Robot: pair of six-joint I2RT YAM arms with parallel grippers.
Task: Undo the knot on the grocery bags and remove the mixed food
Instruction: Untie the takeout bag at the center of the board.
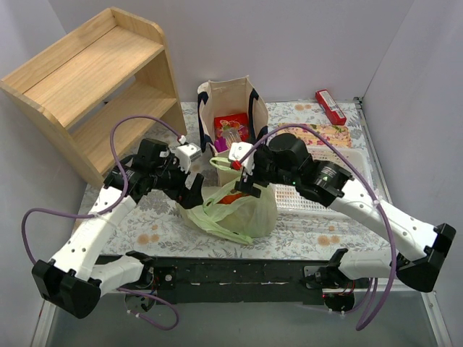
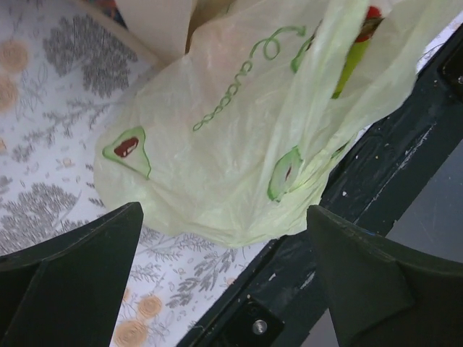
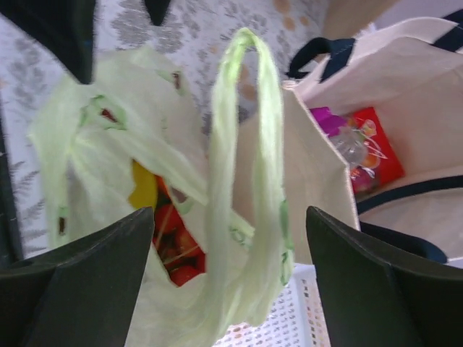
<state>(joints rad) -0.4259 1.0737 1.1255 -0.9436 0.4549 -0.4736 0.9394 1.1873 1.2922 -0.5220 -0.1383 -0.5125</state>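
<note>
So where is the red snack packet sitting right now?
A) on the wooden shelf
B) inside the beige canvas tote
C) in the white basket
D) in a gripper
B: the red snack packet lies down inside the open beige canvas tote, beside a purple one.

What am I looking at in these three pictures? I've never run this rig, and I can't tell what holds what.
Two robot arms are bolted at the table's near edge. The overhead picture shows both; the other two come from cameras on each wrist, with dark fingers at the bottom corners. The left gripper and the right gripper both stand open and hold nothing. Between them lies a green plastic bag, its mouth open, red and yellow food showing inside. Behind it stands a canvas tote with packets. A white basket and a wooden shelf flank them.
</note>
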